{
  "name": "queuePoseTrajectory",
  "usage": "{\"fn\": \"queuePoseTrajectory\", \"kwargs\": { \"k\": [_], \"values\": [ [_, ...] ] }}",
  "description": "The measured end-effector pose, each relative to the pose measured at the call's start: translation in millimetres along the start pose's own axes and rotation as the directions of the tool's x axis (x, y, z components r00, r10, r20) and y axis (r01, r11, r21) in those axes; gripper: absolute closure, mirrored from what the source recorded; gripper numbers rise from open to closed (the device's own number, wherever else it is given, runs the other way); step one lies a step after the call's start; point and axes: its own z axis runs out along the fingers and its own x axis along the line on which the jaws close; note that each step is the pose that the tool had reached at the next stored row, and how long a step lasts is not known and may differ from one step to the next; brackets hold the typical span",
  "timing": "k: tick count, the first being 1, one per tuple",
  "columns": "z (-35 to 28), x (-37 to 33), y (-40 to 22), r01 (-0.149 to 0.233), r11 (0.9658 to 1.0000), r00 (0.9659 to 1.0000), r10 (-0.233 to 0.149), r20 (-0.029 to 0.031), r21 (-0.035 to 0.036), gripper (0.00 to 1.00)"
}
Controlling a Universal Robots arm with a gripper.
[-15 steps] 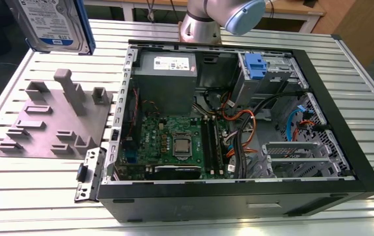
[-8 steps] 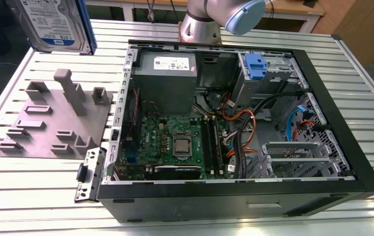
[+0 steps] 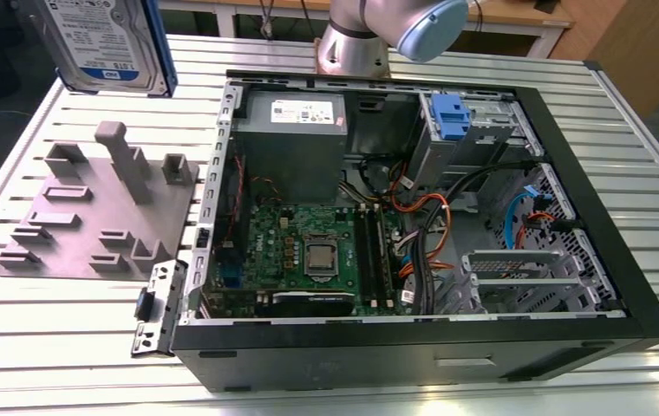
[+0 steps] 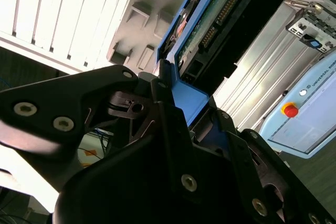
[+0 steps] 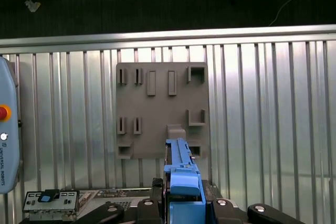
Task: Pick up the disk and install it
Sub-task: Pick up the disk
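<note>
Hand: the hand [image 4: 191,103] is closed on the blue end [image 5: 184,184] of the disk's carrier, with one dark finger on each side of it in the second wrist view.
Disk: the disk [image 3: 104,43] is up in the air and touching nothing. It hangs over the table [image 3: 642,147] near its far corner on the exterior view's left, with the white-and-blue label facing that camera.
Long axis: it runs straight out from the hand, blue end in the grip and connectors facing the second wrist camera. In the first wrist view the disk is edge-on and points down toward the grey fixture plate [image 5: 160,108].
Below it: the fixture plate lies flat on the table, its slots and posts bare, just beside the case's side on the exterior view's left.
Target side: the open computer case [image 3: 607,217] sits mid-table. Its drive bay [image 3: 486,143] is in the case's far corner on the exterior view's right, well apart from the disk.
Key relation: from the hand, the bay lies across the whole width of the case, past the grey power supply box [image 3: 292,130].
Watch out: a blue-tabbed carrier [image 3: 450,117] already sits in that bay; it is not the one being carried.
Progress, as I judge it: the pick-up is done and the install is not yet done.
</note>
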Motion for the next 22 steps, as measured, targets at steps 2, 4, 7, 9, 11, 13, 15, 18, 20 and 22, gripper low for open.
{"fn": "queuePoseTrajectory", "kwargs": {
  "k": [2, 4, 7, 9, 11, 13, 15, 18, 20, 22],
  "values": [
    [0.0, 0.0, -0.5, 0.0, 1.0, 1.0, 0.0, 0.0, 0.0, 0.64],
    [0.0, 0.0, -1.0, 0.0, 1.0, 1.0, 0.0, 0.0, 0.0, 0.64],
    [0.0, -0.1, -2.1, 0.0, 1.0, 1.0, 0.0, 0.0, -0.0001, 0.64],
    [0.0, -0.1, -2.6, 0.0, 1.0, 1.0, 0.0, 0.0, -0.0001, 0.64],
    [0.0, -0.2, -3.1, 0.0, 1.0, 1.0, 0.0, 0.0, -0.0001, 0.64],
    [0.0, -0.2, -3.5, 0.0, 1.0, 1.0, 0.0, 0.0, 0.0, 0.64],
    [0.0, -0.2, -3.9, 0.0, 1.0, 1.0, 0.0, 0.0, -0.0001, 0.64],
    [0.0, -0.3, -4.4, 0.0, 1.0, 1.0, 0.0, -0.0001, -0.0001, 0.64],
    [0.0, -0.3, -4.9, 0.0, 1.0, 1.0, 0.0, 0.0, -0.0001, 0.64],
    [0.0, -0.3, -5.2, 0.0, 1.0, 1.0, 0.0, -0.0001, -0.0001, 0.64]
  ]
}}
